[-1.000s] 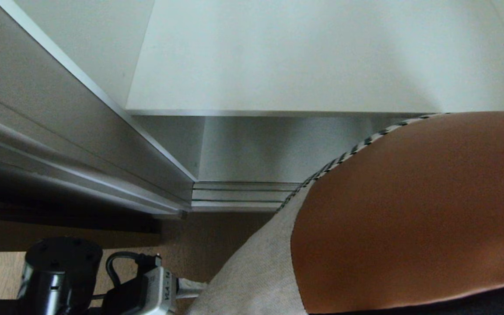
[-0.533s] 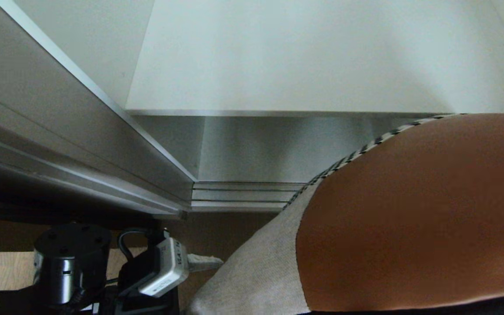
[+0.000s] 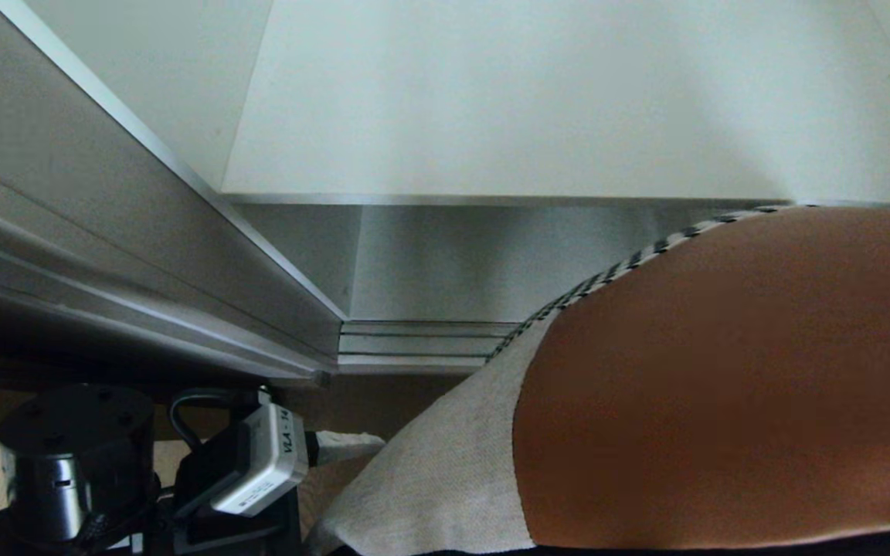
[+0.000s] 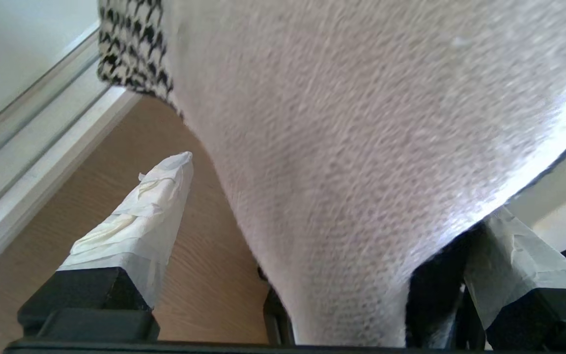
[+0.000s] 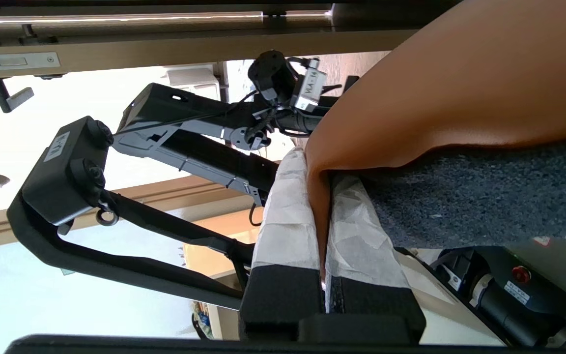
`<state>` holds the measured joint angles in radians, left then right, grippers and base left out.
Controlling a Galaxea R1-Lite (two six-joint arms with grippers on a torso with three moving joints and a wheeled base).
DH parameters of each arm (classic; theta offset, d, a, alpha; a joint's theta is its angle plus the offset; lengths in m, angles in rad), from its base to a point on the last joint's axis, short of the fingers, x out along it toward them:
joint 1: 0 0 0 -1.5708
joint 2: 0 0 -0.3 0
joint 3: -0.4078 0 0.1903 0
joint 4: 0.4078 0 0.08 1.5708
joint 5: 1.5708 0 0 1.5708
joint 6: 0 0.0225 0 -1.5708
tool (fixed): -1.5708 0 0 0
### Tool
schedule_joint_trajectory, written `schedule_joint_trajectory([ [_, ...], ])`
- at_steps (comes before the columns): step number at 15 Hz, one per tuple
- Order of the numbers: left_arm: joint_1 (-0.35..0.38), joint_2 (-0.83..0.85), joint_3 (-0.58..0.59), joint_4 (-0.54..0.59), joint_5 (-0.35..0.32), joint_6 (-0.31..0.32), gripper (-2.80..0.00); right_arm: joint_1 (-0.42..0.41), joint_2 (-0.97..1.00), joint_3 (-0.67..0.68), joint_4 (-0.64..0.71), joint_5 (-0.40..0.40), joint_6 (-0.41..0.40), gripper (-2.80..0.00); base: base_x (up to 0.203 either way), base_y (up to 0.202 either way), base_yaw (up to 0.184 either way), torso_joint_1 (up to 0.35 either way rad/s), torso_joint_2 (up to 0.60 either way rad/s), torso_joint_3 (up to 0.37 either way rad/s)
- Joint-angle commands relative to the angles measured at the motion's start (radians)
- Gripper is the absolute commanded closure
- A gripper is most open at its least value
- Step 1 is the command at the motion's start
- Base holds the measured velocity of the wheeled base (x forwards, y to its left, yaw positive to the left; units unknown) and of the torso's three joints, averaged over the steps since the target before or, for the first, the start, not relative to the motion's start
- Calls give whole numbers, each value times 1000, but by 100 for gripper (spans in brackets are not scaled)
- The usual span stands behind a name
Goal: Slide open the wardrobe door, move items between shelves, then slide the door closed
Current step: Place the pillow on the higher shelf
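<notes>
- The left gripper (image 4: 312, 196) has swung in low at the bottom left of the head view over the last second, first toward the cushion (image 3: 723, 386) and now a touch back and higher, its taped fingers (image 4: 140, 216) spread wide on either side of the cushion's cream corner.
- That corner sits between the open fingers in the left wrist view, but nothing has pinched on it yet; I read this as the left arm lining up to take a second hold.
- The right gripper (image 5: 320, 226) is clenched tight on the cushion's rust-brown edge, the leather squeezed thin between its two wrapped pads.
- The cushion itself has barely shifted: it hangs out in front of the wardrobe, filling the lower right of the head view, its houndstooth trim just under the front lip of the white shelf (image 3: 530, 116).
- So the cushion is out of the wardrobe and carried, not resting on any board.
- The shelf above is bare where it shows, and the dimmer bay beneath it shows nothing either.
- The sliding wardrobe door (image 3: 105, 216) stands pushed aside at the left, its rail (image 3: 414, 347) exposed, so the opening step looks done and closing remains.
</notes>
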<state>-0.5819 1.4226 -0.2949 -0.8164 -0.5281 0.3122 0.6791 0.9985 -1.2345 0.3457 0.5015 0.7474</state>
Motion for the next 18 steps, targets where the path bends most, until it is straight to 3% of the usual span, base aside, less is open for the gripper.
schedule_joint_trajectory([
  [1, -1, -15, -1, -8, -4, 1, -280, 0, 0, 10, 1, 5, 4, 0, 0, 0, 0, 0, 0, 0],
  [7, -1, -26, 3, -7, -3, 1, -280, 0, 2, 10, -1, 5, 4, 0, 0, 0, 0, 0, 0, 0],
  [8, -1, -26, -1, -2, -3, -1, 0, 0, 3, 9, 1, 5, 4, 0, 0, 0, 0, 0, 0, 0],
  [16, -13, -57, 43, -1, -1, -102, 0, 0, -8, 10, 2, 5, 4, 0, 0, 0, 0, 0, 0, 0],
  [18, -13, -86, 37, 2, 2, -177, 0, 0, -14, 15, 2, 3, 4, 0, 0, 0, 0, 0, 0, 0],
])
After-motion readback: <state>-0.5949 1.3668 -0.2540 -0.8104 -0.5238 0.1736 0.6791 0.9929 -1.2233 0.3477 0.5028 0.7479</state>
